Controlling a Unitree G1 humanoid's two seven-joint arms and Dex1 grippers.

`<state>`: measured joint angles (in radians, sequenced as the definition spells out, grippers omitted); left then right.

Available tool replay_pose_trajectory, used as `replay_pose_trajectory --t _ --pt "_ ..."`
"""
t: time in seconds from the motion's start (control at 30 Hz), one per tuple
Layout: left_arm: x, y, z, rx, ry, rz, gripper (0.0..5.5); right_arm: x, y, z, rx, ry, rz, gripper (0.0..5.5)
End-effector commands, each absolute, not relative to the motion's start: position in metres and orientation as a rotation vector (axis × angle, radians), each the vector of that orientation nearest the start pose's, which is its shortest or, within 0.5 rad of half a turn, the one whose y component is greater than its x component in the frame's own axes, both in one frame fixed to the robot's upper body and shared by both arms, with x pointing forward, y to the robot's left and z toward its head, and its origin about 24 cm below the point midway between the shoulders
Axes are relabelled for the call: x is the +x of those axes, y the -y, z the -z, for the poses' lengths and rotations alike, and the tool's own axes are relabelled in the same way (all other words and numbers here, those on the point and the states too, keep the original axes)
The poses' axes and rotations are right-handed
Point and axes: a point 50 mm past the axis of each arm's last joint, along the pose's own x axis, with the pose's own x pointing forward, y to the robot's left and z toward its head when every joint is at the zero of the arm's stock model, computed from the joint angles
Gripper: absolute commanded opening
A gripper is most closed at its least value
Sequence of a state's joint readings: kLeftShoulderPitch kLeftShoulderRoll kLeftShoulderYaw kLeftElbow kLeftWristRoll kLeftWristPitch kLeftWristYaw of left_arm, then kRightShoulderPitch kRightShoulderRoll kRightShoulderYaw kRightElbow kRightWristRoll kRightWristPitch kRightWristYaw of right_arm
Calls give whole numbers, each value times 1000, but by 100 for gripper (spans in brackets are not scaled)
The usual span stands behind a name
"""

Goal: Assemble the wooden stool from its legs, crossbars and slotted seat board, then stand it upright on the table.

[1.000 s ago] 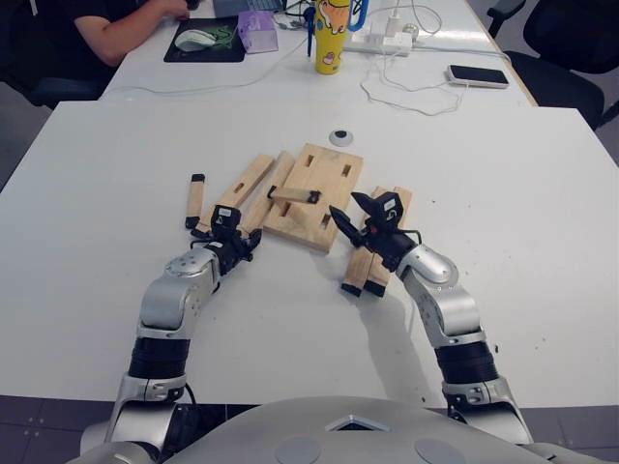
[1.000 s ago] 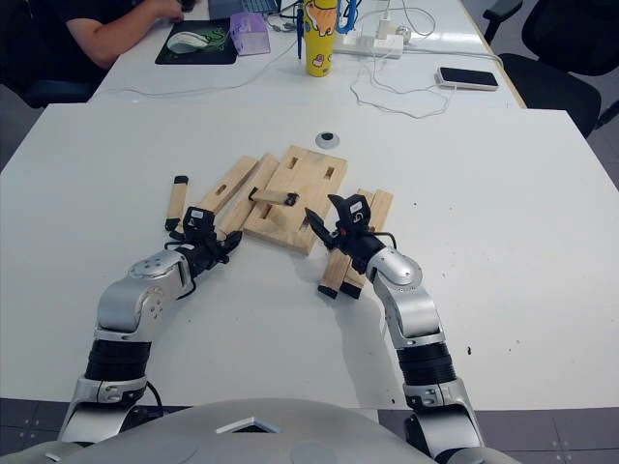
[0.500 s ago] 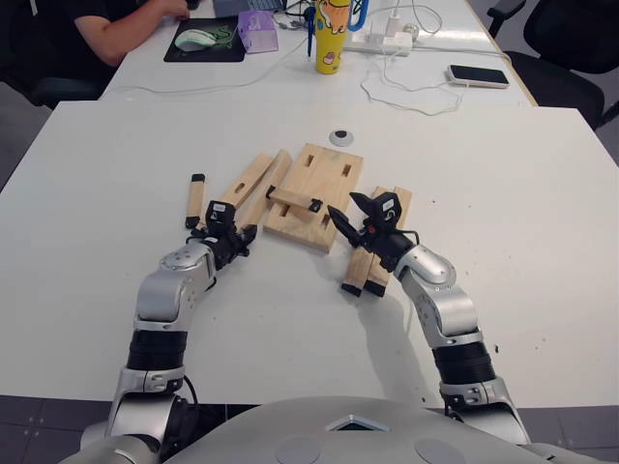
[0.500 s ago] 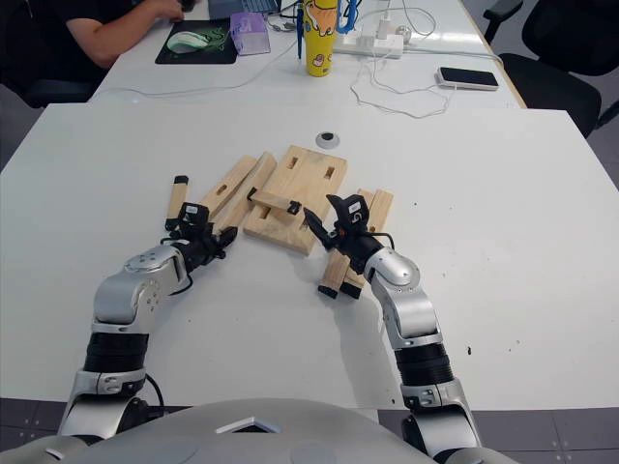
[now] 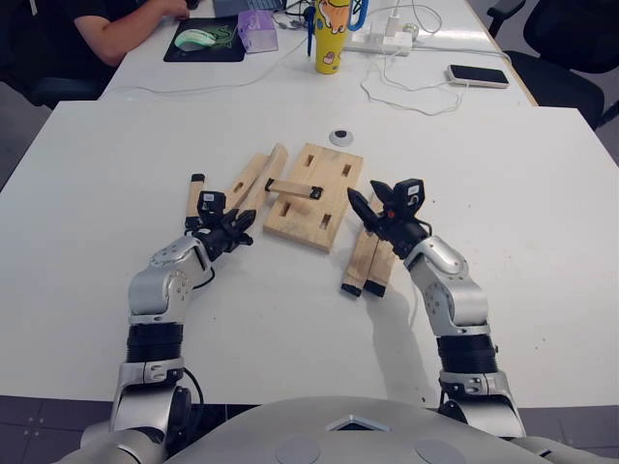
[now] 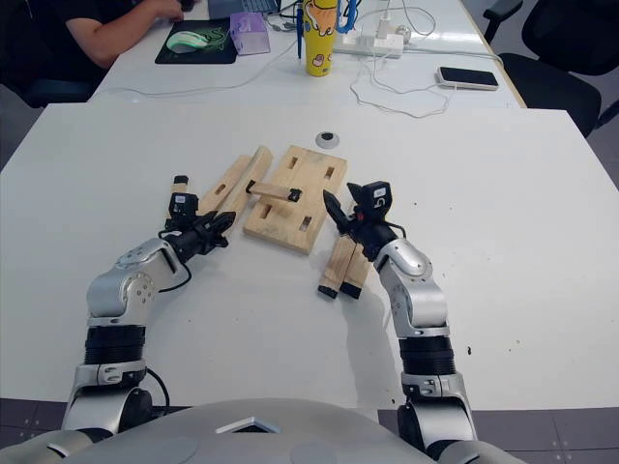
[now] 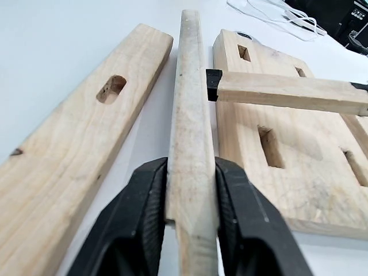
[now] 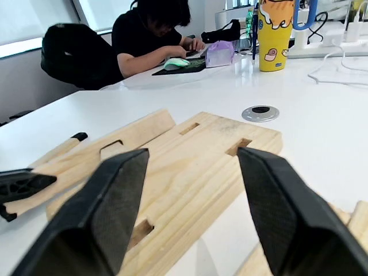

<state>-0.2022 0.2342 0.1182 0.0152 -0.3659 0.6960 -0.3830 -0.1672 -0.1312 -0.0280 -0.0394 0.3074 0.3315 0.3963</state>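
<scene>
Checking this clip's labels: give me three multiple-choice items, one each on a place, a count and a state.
1. The black-tipped crossbar is: A above the seat board; B under it; C far from it.
2. Slots showing in the seat board: A two; B four; C six.
3. The left end effector is: A wide open; B shut on a wooden plank; C shut on nothing.
1 A: it juts from the held plank, above the board. 2 B: four cuts show. 3 B: its fingers clamp the plank.

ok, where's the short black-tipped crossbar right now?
In the head views the crossbar juts from the held leg over the left half of the seat board, with one black tip at that leg, on its left.
</scene>
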Motion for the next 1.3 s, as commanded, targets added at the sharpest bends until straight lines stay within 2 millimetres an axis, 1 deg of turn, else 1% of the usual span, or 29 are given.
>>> replay_pose_trajectory --t 0.03,0.07,0.13,0.2,0.3,0.33,0.43,0.47,0.53,0.63,0.67,0.77,0.97,1.1,1.3 --pt "286 -181 -71 -398 -314 486 106 291 157 -69 172 -130 -423 286" --pt "285 -183 -78 -457 -285 532 106 294 162 -71 198 -127 -419 286" --pt "283 -188 -87 -527 -263 626 106 298 171 -79 296 -106 -461 313" --pt "281 -196 -95 -592 -240 721 106 301 179 -88 449 -98 -535 345" --pt "275 -204 -107 -673 -236 886 106 302 187 -109 727 -76 -681 386" --pt "274 -207 -112 -708 -236 940 106 301 188 -117 848 -82 -745 399" --pt "271 -207 -128 -780 -241 1091 106 297 182 -132 1021 -135 -913 439" --pt "270 -206 -132 -799 -243 1131 106 298 180 -132 1053 -155 -924 456" --pt "270 -203 -140 -832 -244 1195 106 303 179 -129 1137 -179 -886 484" --pt "270 -197 -143 -855 -265 1256 106 305 175 -130 1243 -186 -885 519" --pt "270 -194 -143 -861 -274 1267 106 303 172 -133 1271 -175 -911 535" --pt "267 -188 -137 -881 -305 1286 106 298 164 -145 1348 -139 -992 538" --pt "263 -180 -129 -904 -345 1299 106 290 158 -154 1359 -137 -1054 538" --pt "262 -178 -126 -906 -368 1299 106 290 157 -157 1352 -132 -1049 538" --pt "256 -173 -122 -904 -399 1310 106 291 150 -158 1305 -136 -1019 538"
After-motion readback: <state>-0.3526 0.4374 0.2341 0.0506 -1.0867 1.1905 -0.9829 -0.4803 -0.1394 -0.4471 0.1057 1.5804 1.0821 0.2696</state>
